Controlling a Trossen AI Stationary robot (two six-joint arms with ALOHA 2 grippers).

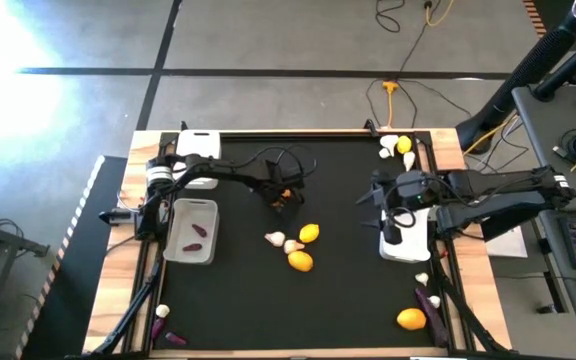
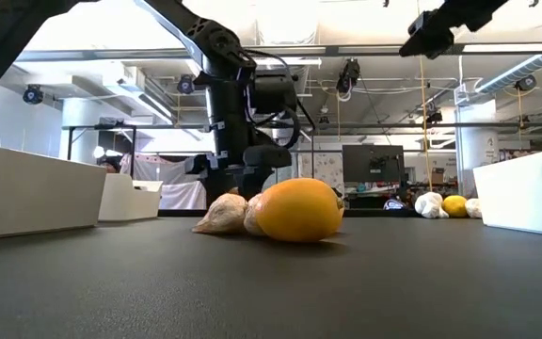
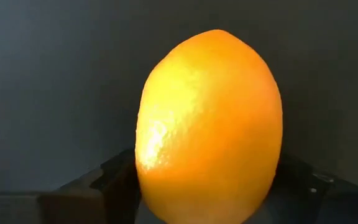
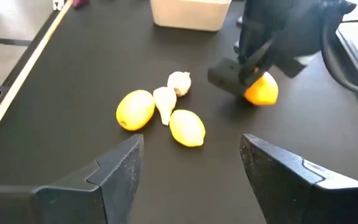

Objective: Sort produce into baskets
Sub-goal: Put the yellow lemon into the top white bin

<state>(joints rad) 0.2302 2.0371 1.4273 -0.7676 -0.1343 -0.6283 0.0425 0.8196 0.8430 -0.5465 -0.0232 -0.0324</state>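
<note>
High view counts three white baskets on the black bench (image 1: 338, 300): one at the far left corner (image 1: 200, 145), one on the left side (image 1: 190, 230) holding two dark eggplants (image 1: 196, 236), and one on the right (image 1: 408, 240) under the right arm. The left pincer (image 1: 284, 197) sits near the middle of the bench, clenched around an orange citrus (image 3: 209, 127) that fills the left wrist view. Two more citrus (image 1: 309, 233) (image 1: 300, 261) lie at centre beside two garlic bulbs (image 1: 282, 240). A fourth citrus (image 1: 411, 319) rests near the front right edge, and another citrus with garlic (image 1: 396, 147) lies at the far right corner. More small pieces lie along the front left and right edges. The right pincer (image 4: 191, 158) hangs released above the bench, its fingers (image 4: 120, 163) spread wide.
</note>
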